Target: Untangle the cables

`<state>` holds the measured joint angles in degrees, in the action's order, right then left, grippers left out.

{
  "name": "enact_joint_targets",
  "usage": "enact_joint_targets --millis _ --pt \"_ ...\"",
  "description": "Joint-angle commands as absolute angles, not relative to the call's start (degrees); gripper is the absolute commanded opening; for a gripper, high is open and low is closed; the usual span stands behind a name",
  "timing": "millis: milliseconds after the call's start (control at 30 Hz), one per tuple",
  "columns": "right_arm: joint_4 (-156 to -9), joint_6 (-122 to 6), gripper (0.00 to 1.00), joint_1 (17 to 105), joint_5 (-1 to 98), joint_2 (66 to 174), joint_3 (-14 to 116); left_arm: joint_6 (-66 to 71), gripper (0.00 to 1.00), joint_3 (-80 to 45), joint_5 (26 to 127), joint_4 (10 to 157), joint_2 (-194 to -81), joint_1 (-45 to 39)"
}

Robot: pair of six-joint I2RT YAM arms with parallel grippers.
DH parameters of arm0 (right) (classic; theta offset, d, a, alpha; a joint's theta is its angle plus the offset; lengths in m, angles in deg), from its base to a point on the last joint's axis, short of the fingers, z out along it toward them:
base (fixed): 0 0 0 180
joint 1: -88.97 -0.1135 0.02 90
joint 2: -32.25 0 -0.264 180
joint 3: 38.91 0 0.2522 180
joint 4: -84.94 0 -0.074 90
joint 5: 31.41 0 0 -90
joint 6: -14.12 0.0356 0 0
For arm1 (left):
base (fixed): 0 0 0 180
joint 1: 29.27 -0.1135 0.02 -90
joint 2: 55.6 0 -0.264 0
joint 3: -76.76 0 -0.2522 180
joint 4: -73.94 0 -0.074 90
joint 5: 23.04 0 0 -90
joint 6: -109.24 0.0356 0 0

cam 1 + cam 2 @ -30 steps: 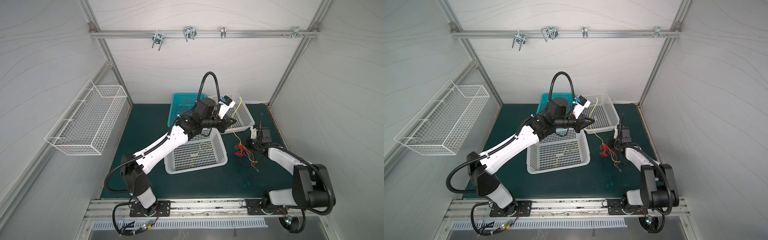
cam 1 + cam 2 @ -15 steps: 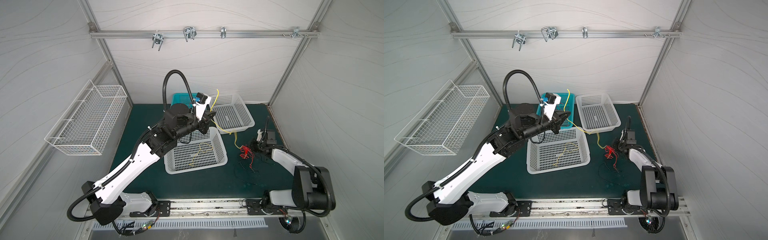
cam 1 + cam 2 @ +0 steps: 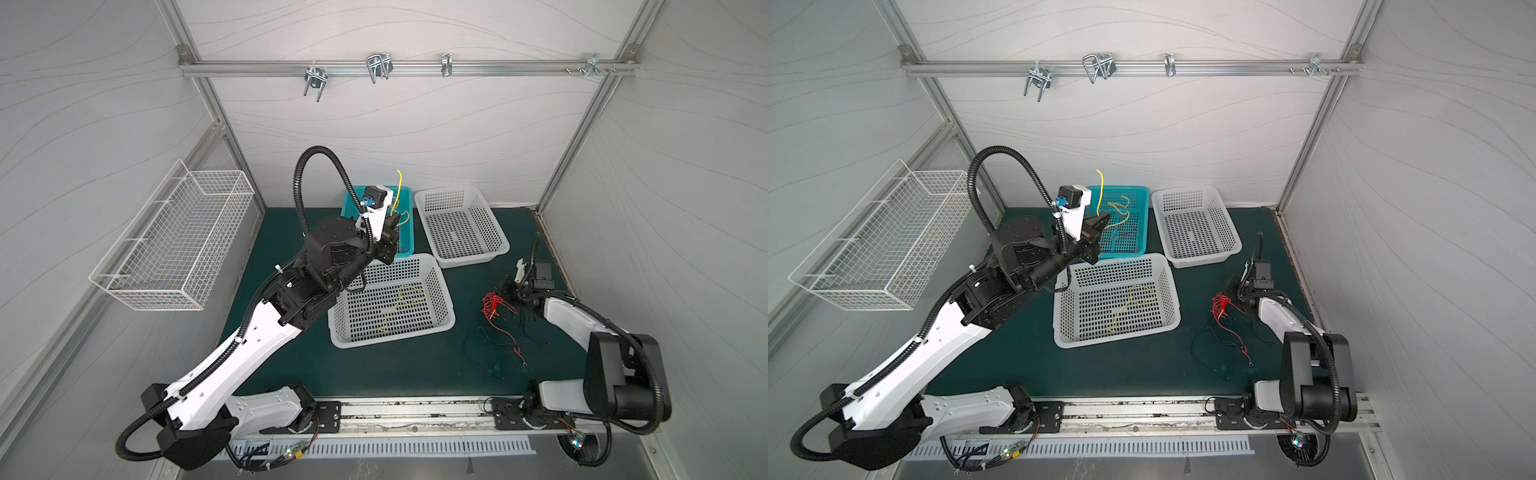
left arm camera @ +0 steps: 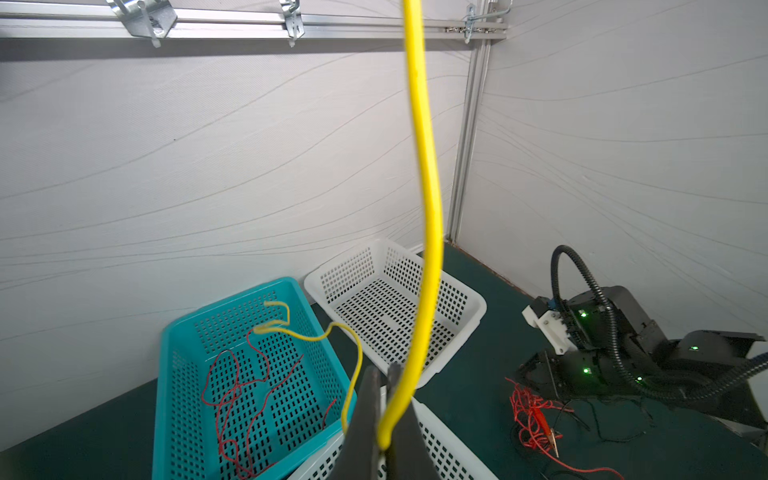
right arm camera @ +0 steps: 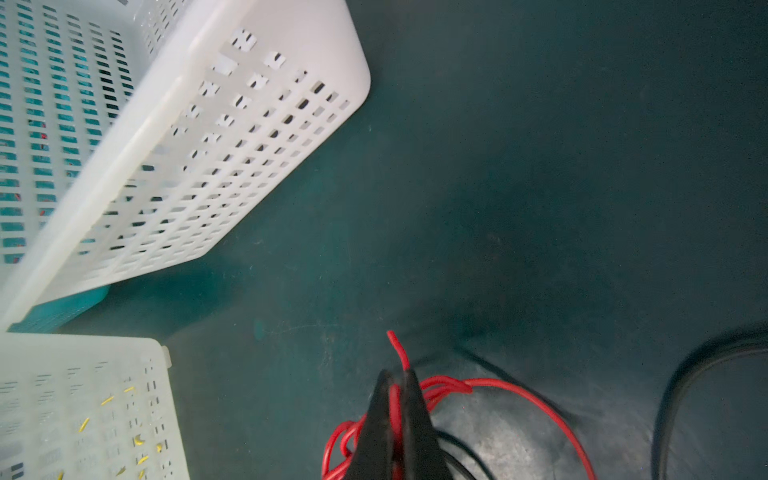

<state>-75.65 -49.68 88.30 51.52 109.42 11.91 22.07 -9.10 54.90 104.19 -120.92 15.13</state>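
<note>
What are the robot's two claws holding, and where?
The left gripper pinches a yellow wire partway along; the right gripper pinches a red wire near its tip.

On your green mat [image 3: 1121, 365]: teal plastic basket [image 3: 1133, 189] at back edge, white slotted basket [image 3: 1204, 258] right of it, larger white basket [image 3: 1117, 336] before both, thin cables [image 3: 1221, 305] near right edge.

Three perforated baskets and a loose tangle of wire occupy the dark green tabletop [image 3: 374, 365] in front of me. A teal basket [image 3: 1125, 189] and a white basket [image 3: 473, 258] sit side by side along the far edge. A larger white basket [image 3: 390, 337] stands just in front of them, near the middle. Between that basket and the right edge, thin red and black cables [image 3: 492, 305] sprawl across the bare surface.
</note>
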Motion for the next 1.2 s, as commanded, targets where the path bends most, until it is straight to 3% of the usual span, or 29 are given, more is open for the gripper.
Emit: enact_joint_targets --millis 0,733,1167 --pt "-75.6 -49.0 0.00 88.7 50.2 108.1 11.8 22.7 0.00 -9.1 52.2 104.0 -121.9 14.9" --pt "-75.8 -48.8 0.00 88.6 47.3 109.0 12.7 18.9 0.00 -14.3 67.2 103.3 -109.7 14.8" --pt "-74.5 -48.9 0.00 88.5 46.8 107.2 12.1 11.9 0.00 -20.8 64.0 111.2 -108.7 14.8"
